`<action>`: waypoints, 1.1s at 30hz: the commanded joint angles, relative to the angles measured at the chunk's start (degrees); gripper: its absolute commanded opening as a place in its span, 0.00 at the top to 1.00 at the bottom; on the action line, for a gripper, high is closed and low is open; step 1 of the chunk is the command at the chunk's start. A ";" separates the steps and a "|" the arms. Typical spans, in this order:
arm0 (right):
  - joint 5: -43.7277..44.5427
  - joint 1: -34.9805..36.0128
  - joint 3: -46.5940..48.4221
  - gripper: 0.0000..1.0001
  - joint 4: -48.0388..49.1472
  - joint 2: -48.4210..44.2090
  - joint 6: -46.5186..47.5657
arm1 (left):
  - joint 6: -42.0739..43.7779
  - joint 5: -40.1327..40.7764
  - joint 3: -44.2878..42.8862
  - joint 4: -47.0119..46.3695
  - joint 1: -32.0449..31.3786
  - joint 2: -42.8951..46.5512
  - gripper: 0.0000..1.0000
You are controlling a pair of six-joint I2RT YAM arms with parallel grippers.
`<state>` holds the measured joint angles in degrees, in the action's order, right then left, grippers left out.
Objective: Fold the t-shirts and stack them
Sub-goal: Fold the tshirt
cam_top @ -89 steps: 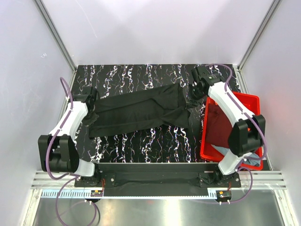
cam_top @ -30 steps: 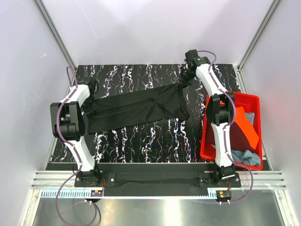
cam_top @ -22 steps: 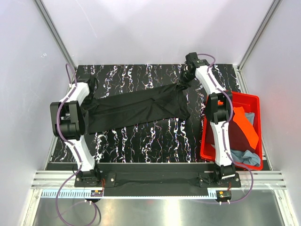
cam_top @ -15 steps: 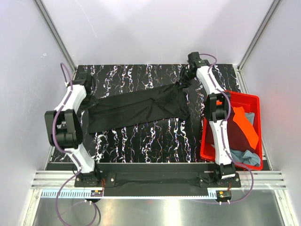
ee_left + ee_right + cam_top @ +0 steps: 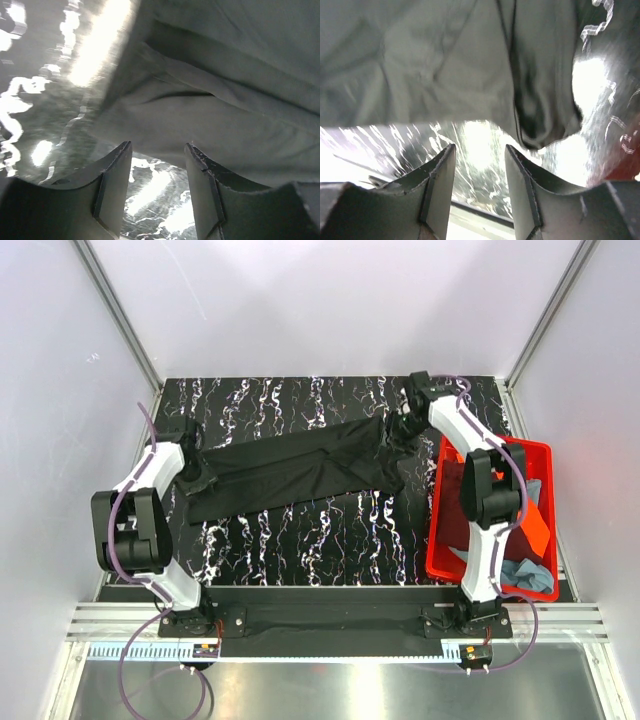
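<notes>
"My right gripper [image 5: 479, 150] has drawn back toward me, and my left arm has shifted too."

"Gripping anything?"

"No. Right and left gripper [image 5: 157, 150] are both hanging spread at the ends of the black t-shirt [image 5: 300, 465], which is lying stretched across the table [image 5: 300, 400]."

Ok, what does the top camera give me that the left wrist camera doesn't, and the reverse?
Top only: the red plastic bin with a maroon shirt, an orange shirt and a grey-blue shirt, plus the full spread of the plain black cloth t-shirt. Left wrist only: the left gripper open, nothing between its fingers, the shirt's edge beyond. Both: black shirt on the black marbled table.
</notes>
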<state>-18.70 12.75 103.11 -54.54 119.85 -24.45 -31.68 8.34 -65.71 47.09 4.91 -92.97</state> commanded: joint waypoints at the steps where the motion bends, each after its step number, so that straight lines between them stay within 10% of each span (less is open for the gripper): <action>1: 0.15 1.04 -5.98 0.49 4.44 -4.01 4.40 | 1.01 -5.53 0.50 -4.29 0.19 -1.25 0.49; 25: 2.88 2.54 -9.68 0.66 8.58 1.17 10.21 | -1.01 2.90 -1.52 0.37 0.28 -9.51 0.48; 29: 5.86 2.54 -8.63 0.97 7.62 0.30 9.86 | -1.45 5.19 -2.31 1.95 0.28 -11.09 0.48; 33: 12.35 2.54 -3.98 1.00 3.49 -0.15 8.19 | -1.19 7.13 -2.40 2.22 0.28 -11.79 0.48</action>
<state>-12.53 14.76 94.21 -48.75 121.16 -15.44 -32.71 11.20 -66.65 48.31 4.95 -103.72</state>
